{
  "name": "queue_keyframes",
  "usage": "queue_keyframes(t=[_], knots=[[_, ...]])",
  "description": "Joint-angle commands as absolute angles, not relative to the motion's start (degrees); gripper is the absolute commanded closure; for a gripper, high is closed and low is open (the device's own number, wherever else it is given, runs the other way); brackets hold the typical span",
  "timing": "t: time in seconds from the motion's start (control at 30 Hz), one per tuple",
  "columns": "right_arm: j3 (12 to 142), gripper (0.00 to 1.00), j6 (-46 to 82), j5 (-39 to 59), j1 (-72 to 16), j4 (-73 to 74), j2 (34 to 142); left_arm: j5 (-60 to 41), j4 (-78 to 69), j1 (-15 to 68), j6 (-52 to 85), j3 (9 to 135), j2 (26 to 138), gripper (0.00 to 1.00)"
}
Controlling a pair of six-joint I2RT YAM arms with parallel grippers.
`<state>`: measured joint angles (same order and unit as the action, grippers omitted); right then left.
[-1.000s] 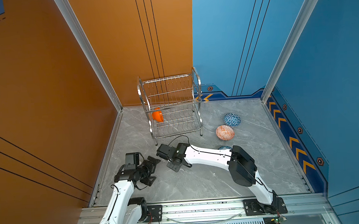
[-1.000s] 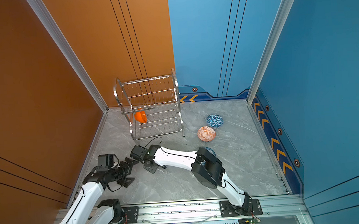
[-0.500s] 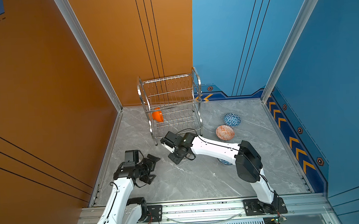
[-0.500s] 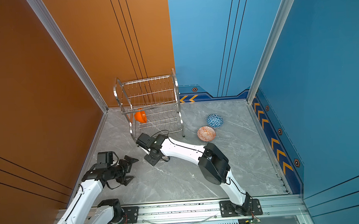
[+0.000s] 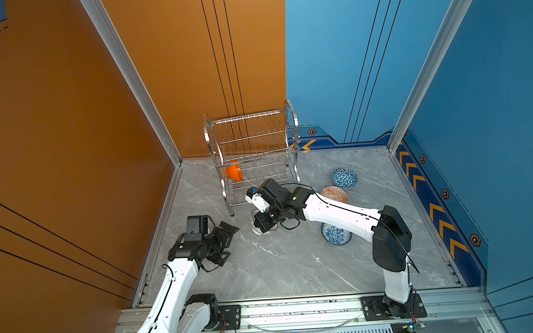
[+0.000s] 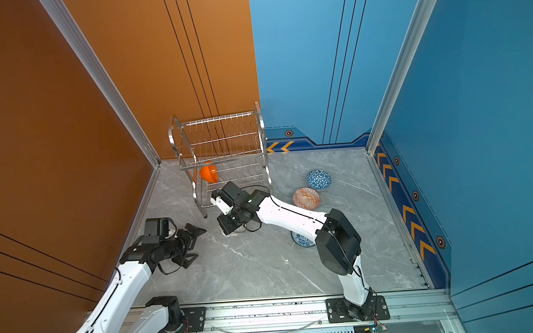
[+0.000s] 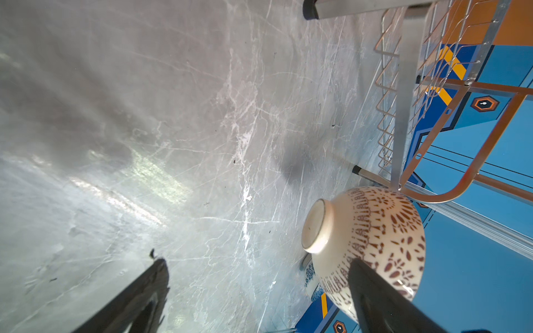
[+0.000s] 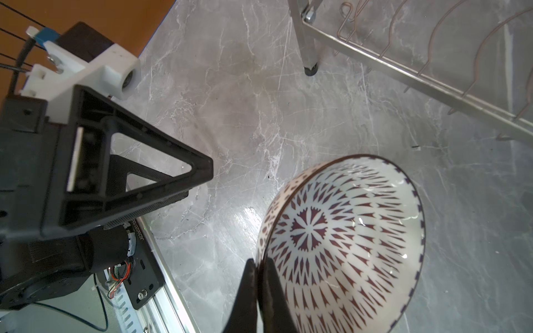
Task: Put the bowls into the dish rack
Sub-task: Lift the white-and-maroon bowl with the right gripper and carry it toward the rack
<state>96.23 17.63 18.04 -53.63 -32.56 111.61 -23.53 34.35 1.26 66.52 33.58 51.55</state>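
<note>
Your right pincer pinches rim of lattice-patterned bowl, wall clamped from both sides: bowl hangs on edge, likely for slotting upright. Bowl off counter, just before dish rack. Plain orange bowl already on edge in lower shelf. Your left pincer spread, empty, aside.

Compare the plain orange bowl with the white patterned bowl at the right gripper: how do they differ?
The orange bowl is plain and glossy; the white patterned bowl carries dark lattice marks. The orange bowl stands on edge in the dish rack; the white patterned bowl is outside it, pinched at its rim by the right gripper. Both are small, round and tipped sideways.
</note>
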Motion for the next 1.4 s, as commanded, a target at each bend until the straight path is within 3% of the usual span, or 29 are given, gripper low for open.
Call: queue_keyframes(t=[0.0,0.73,1.37], knots=[[95.44,1.00,22.44,22.14,-52.21,-25.18,108.57,-20.72,36.27,2.52,67.52,35.07,51.33,0.02],[84.92,1.00,47.28,33.53,-41.15,14.45,108.63,-16.98,39.99,5.79,67.34,45.81,55.66,0.02],[85.98,1.00,58.23,32.70,-38.50,29.28,117.32,-19.42,40.00,4.40,63.46,50.74,62.92,0.02]])
